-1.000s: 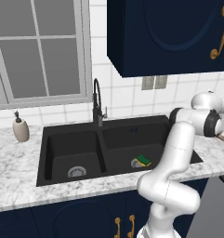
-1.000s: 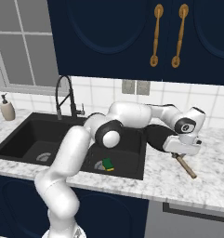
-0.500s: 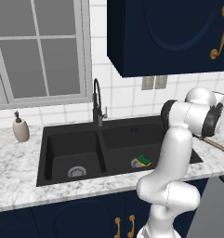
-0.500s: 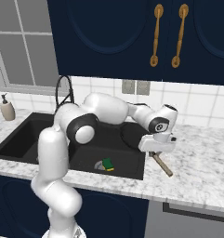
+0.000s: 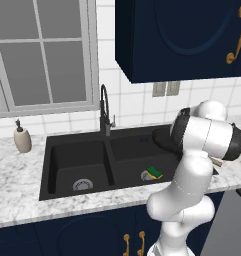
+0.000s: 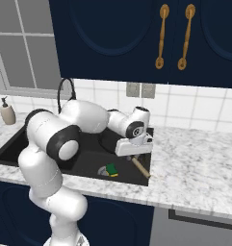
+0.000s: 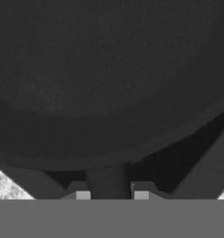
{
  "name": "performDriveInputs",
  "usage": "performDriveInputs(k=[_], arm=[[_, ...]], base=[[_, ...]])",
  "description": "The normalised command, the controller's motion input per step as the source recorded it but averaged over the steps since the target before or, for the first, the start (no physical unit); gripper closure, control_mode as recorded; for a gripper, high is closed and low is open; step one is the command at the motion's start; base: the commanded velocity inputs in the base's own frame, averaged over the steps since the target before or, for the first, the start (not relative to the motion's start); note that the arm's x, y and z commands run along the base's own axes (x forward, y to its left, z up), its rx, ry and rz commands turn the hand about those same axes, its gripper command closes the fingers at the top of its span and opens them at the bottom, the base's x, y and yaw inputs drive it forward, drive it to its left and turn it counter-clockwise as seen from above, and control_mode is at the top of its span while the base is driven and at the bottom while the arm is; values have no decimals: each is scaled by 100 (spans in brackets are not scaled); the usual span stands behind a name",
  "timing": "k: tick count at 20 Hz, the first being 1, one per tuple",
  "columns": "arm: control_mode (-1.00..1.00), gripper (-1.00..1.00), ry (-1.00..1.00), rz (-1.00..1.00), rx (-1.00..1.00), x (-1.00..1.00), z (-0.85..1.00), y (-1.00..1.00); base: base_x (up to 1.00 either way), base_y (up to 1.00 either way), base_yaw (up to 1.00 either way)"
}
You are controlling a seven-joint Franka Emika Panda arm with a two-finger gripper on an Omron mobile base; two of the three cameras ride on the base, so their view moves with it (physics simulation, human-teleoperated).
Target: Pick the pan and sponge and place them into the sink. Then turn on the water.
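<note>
black and round, the frying pan point(image 6: 109, 140) hangs over the right basin of the sink point(image 5: 57, 165), its bowl above the dark basin and its thin brown handle point(image 6: 141, 167) slanting out over the sink's right rim toward the marble surface point(image 6: 194, 178). in the hand view the pan point(image 7: 108, 79) spreads across nearly everything, and its handle stem point(image 7: 108, 183) runs straight down between the two dark fingertips point(image 7: 78, 191), which sit close on either side of it, so the pincer point(image 7: 108, 195) is pinching the handle near where it joins the bowl. from the right base view the pincer point(image 6: 135, 154) sits under the white wrist, just above the basin's right edge. in the left base view part of the pan point(image 5: 162, 140) shows as a dark curve behind the arm's big elbow joint.

down in the right basin the sponge point(image 5: 154, 172), green top over yellow, lies on the floor beside the round silver drain point(image 5: 146, 176); the left basin has its own drain point(image 5: 82, 185). the tall black high-arc faucet point(image 5: 105, 111) stands behind the divider between basins. a beige soap dispenser point(image 5: 22, 138) stands on the surface left of the sink, below the window point(image 5: 42, 55). navy cabinets point(image 6: 136, 38) with brass handles hang above.
</note>
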Motion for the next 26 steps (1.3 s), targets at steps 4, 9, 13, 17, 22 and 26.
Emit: performDriveInputs(k=[4, 9, 13, 17, 22, 26], arm=[[-100, 100, 0, 19, 0, 22, 0, 87], [-100, 100, 0, 12, 0, 54, -14, 30], [-100, 100, 1, 10, 0, 51, -56, 28], [-100, 100, 4, 9, 0, 42, -76, 26], [-100, 100, 11, 10, 0, 52, -63, 10], [-100, 100, 13, 12, 0, 41, -62, 15]], base=[[0, 0, 0], [0, 0, 0], [0, 0, 0], [0, 0, 0], [0, 0, 0], [0, 0, 0]])
